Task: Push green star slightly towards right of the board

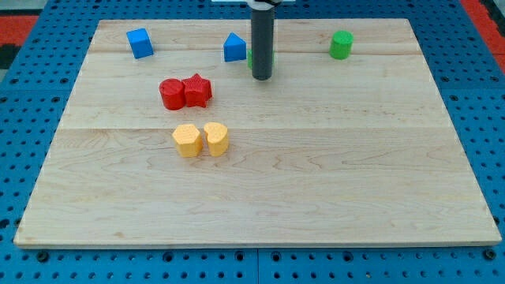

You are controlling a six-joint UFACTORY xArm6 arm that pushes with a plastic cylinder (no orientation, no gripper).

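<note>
The green star [250, 57] is mostly hidden behind my rod near the view's top centre; only thin green edges show at the rod's left and right sides. My tip [262, 77] rests on the board right in front of it. A blue block with a peaked top [234, 48] stands just left of the star.
A green cylinder [341, 44] stands at the top right. A blue cube [140, 42] is at the top left. A red cylinder [171, 94] and a red star [197, 90] touch left of centre. Two yellow blocks [187, 140] [215, 138] sit side by side below them.
</note>
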